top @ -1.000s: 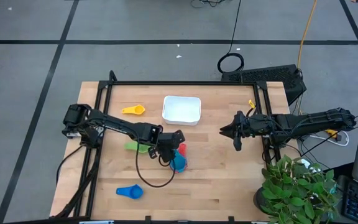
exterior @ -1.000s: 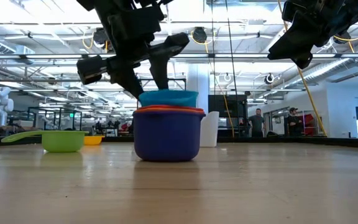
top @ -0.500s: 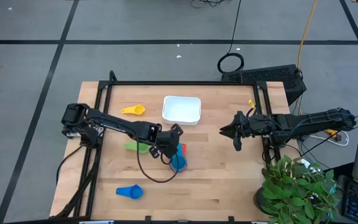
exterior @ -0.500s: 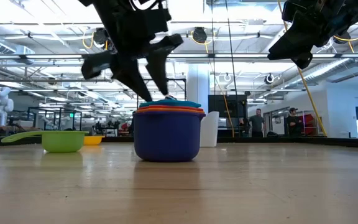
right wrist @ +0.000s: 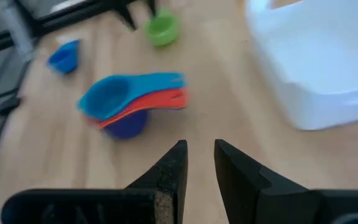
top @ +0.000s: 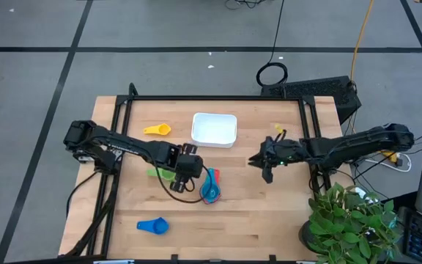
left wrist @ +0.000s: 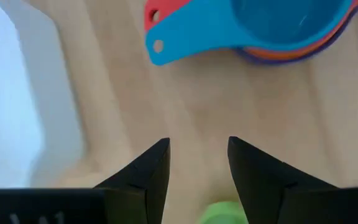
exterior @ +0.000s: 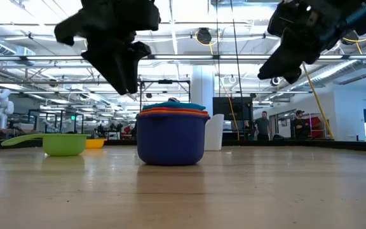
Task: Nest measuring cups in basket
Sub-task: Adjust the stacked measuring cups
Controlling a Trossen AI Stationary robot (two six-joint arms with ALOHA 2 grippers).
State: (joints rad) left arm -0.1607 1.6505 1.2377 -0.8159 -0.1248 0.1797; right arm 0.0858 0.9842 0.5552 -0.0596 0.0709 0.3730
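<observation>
measuring cups sit scattered on the wooden table [top: 255,213], and we count four of them already nested in one stack [top: 211,188] near the table's middle: a navy cup at the bottom, then orange, then red, with the light blue cup [left wrist: 272,22] on top. in the low view the stack [exterior: 170,137] stands upright on the wood, its coloured rims layered above the navy body. the red and light blue handles point the same way, one over the other.

we see the green cup [top: 161,174] lying just beside the left gripper [top: 187,166], on the side away from the stack. the yellow cup [top: 157,130] rests near the white basket [top: 214,129], which stands at the far middle of the table with no cup in it. the blue cup [top: 153,226] lies alone toward the near edge, well apart from the rest.

the left gripper hovers just beside the stack, raised above it in the low view, its fingers [left wrist: 148,171] spread apart and holding nothing. the right gripper [top: 264,160] hangs in the air over the table's right half, apart from the stack, its fingers [right wrist: 169,168] only slightly parted with nothing between them.
</observation>
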